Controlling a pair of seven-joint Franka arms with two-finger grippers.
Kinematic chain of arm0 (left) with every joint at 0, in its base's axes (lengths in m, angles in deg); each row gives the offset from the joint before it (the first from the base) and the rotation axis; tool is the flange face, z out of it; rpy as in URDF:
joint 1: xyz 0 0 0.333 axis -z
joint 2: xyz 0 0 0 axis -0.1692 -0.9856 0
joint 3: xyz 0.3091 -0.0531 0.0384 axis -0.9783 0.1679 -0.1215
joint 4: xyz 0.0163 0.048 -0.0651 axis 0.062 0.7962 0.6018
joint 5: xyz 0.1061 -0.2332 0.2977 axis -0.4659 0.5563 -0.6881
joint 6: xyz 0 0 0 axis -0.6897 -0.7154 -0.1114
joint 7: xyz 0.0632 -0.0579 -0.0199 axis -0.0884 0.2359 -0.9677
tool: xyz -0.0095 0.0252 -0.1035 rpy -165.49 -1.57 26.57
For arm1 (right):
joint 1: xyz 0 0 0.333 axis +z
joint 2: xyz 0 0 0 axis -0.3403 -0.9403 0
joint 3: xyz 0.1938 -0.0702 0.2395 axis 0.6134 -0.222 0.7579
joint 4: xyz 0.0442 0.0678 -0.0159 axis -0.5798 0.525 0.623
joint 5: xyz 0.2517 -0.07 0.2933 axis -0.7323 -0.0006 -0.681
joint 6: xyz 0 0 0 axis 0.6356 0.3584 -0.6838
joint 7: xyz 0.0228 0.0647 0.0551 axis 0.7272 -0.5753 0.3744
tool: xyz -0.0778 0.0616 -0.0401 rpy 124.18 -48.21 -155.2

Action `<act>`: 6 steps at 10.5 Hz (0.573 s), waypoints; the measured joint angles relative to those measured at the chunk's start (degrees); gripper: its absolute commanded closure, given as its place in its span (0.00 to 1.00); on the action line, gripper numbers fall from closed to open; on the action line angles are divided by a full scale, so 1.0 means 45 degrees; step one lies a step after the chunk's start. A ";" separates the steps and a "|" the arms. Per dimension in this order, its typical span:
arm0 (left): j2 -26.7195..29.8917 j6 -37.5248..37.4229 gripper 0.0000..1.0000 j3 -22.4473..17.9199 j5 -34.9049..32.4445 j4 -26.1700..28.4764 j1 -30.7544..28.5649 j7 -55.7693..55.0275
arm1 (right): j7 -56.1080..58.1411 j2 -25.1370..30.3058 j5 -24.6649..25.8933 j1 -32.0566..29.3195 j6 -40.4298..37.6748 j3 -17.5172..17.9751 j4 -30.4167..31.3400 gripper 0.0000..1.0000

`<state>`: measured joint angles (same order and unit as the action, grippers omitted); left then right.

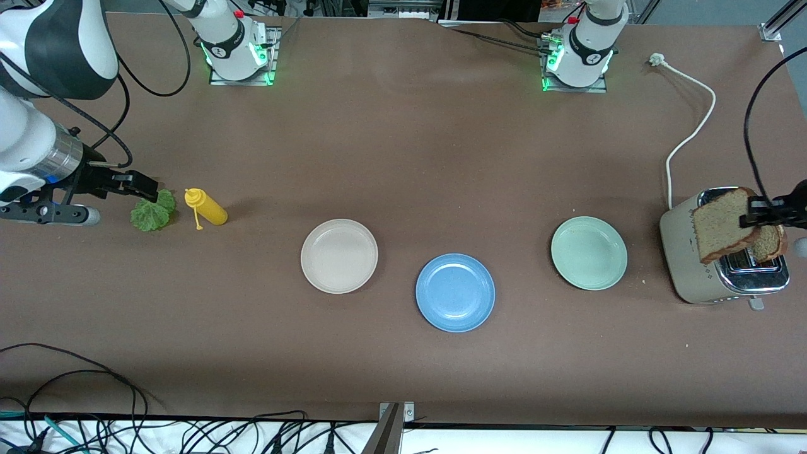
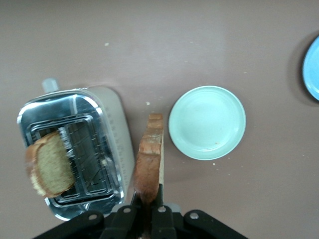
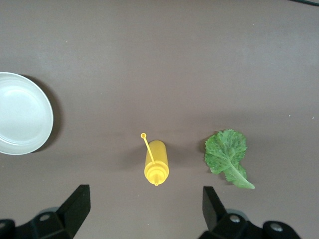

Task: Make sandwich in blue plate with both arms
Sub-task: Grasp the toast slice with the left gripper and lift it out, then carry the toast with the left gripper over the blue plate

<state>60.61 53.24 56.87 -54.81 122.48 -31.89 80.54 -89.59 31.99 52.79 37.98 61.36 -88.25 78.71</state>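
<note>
Front view: the round mid-blue plate (image 1: 455,292) lies bare between a beige plate (image 1: 339,256) and a pale green plate (image 1: 589,253). Left wrist view: the left gripper (image 2: 148,205) pinches a coarse brown bread slice (image 2: 148,162) above a steel toaster (image 2: 75,154), apparently clear of it. Right wrist view: the right gripper (image 3: 144,201) hangs spread over a yellow squeeze bottle (image 3: 156,163) beside a ruffled lettuce leaf (image 3: 227,155)

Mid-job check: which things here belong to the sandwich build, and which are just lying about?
Job: bread slice in shut left gripper above toaster; second slice in toaster; lettuce under open right gripper; blue plate.
Idle: mustard bottle, beige plate, green plate.
</note>
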 measured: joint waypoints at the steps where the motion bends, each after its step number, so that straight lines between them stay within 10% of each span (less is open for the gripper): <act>1: -0.0116 0.0021 1.00 0.0001 0.0000 0.0001 0.0358 -0.0030 | 0.0000 0.0000 0.0000 -0.0001 0.0000 -0.0001 -0.0002 0.00; 6: -0.1014 0.0280 1.00 0.0029 0.0004 0.0043 0.3033 -0.1913 | 0.0000 -0.0017 0.0000 -0.0006 -0.0004 -0.0012 -0.0009 0.00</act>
<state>56.05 54.50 57.00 -54.79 122.67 -18.24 71.93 -89.59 31.91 52.78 37.95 61.34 -88.30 78.67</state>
